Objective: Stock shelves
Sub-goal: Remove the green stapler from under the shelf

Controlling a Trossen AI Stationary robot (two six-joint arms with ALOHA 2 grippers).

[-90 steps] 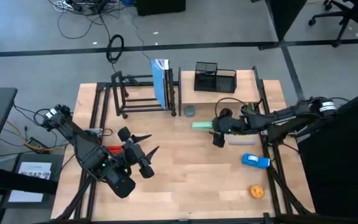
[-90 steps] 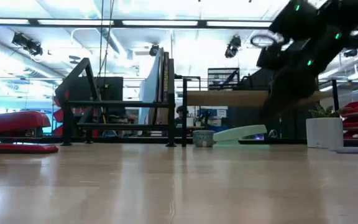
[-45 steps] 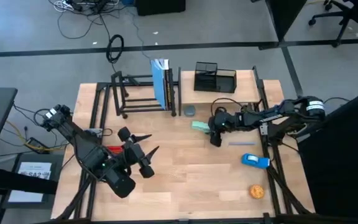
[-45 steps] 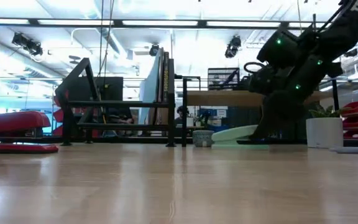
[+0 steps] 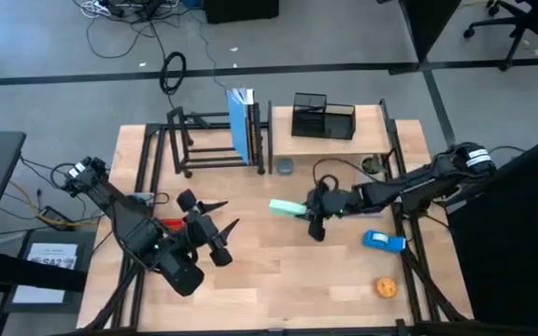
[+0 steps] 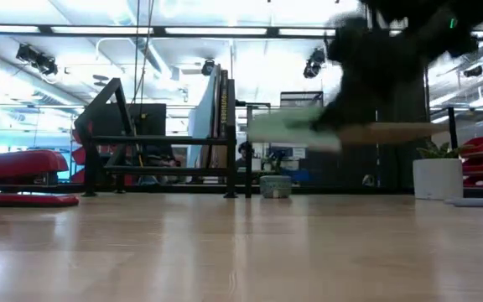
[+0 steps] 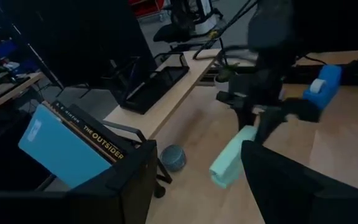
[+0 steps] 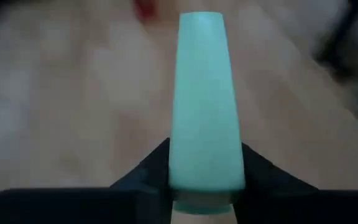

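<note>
Over at about 8 o'clock on the wooden surface [image 5: 278,271] the left tool [image 5: 220,227] sat low near the front, its two fingers spread apart with nothing between them, pointing toward 3 o'clock. A red item [image 5: 168,224] lay right next to that arm; too blocked to say what it was.

Up at roughly 11 o'clock stood the black metal-tube rack [image 5: 204,142], with a blue book [image 5: 240,123] upright at its right end, leaning on the end posts. The left wrist view showed a dark book [image 7: 95,132] with "THE OUTSIDER" on the spine tucked next to the blue one. A small grey round thing [image 5: 285,167] sat on the surface just beside the rack's right foot, around 12 o'clock.

At 1 o'clock, near the back edge, was the black mesh organizer [image 5: 323,117], sitting on a light wood board [image 5: 330,142].

Near the center, the right tool [image 5: 308,211] was clamped on one end of a mint-green stapler [image 5: 285,207], with the stapler's free end poking out toward 9 o'clock. In the low view the stapler was clearly up off the surface, blurry, about as high as the rack's shelf.

Farther right, at 4 o'clock, a blue tape dispenser [image 5: 383,242] lay on the surface, and an orange ball-looking thing [image 5: 385,287] sat near the front at about 5 o'clock.
</note>
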